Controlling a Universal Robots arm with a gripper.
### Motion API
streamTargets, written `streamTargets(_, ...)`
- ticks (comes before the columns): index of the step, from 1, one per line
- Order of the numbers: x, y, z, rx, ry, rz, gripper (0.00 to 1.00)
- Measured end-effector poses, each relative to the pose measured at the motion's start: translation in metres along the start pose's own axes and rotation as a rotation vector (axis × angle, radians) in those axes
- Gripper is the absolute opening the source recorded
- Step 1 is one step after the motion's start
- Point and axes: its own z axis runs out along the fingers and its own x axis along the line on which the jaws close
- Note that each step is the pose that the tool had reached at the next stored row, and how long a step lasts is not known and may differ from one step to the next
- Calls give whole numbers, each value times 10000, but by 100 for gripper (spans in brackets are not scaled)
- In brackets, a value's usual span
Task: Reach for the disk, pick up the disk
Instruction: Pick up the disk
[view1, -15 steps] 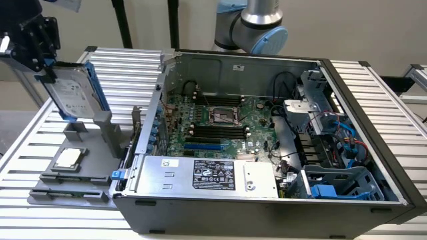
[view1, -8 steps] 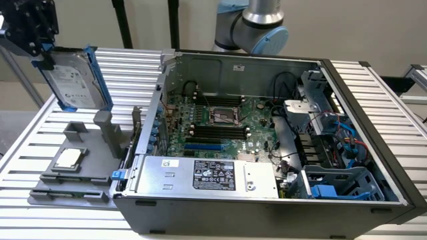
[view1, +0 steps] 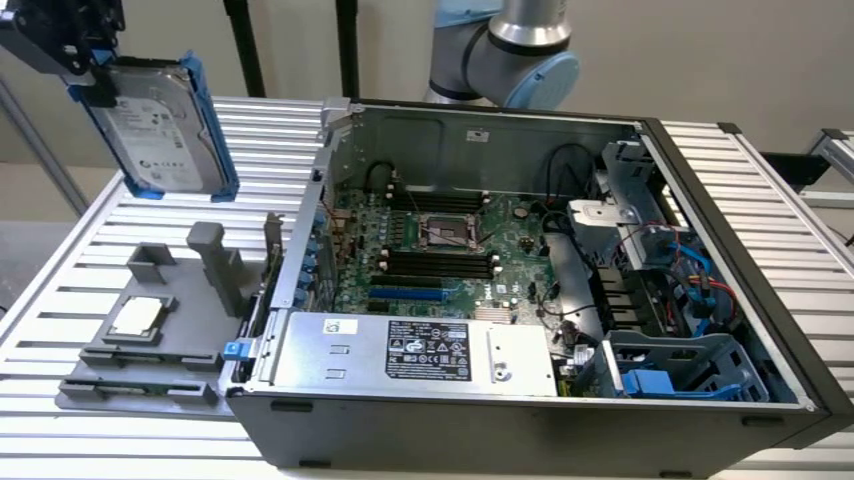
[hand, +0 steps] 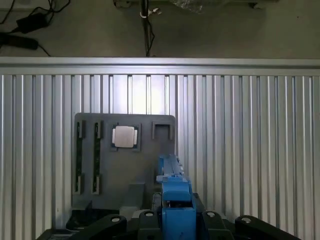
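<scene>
aluminium slats, ribbed and silver, make up the table (view1: 747, 190) under me, with a pale beige wall behind it. beyond the table's edge, in the wrist view, a grey floor (hand: 225, 30) has black cables (hand: 30, 22) lying on it. an open computer case (view1: 534, 425) lies on its side across the middle of the table, with its motherboard (view1: 441, 240) facing up and a silver power supply (view1: 400, 350) along its six o'clock wall. at eight o'clock from the case sits a grey fixture (view1: 100, 390), with a small square chip (view1: 138, 317) resting in one of its pockets.

my claw (view1: 91, 82) is at ten o'clock in the exterior view, well above the fixture, clamped on the disk (view1: 160, 125). i grip the disk at its upper end. it hangs nearly upright, slightly tilted, with its white label towards the exterior camera and blue rails down its long edges. it is clear of both table and fixture.

from the wrist the disk is end-on, so i see mainly one blue rail between my black fingers (hand: 205, 220). in the exterior view the picture's edge cuts off the claw's upper part, and the label's print is too small to read. my arm (view1: 514, 50) stands at twelve o'clock, its lower part hidden behind the case wall.
</scene>
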Motion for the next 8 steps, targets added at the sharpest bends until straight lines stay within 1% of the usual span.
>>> streamTargets(4, 7, -164, -158, -2, -73, -13, 33)
streamTargets(8, 21, -342, -287, -5, -159, -13, 33)
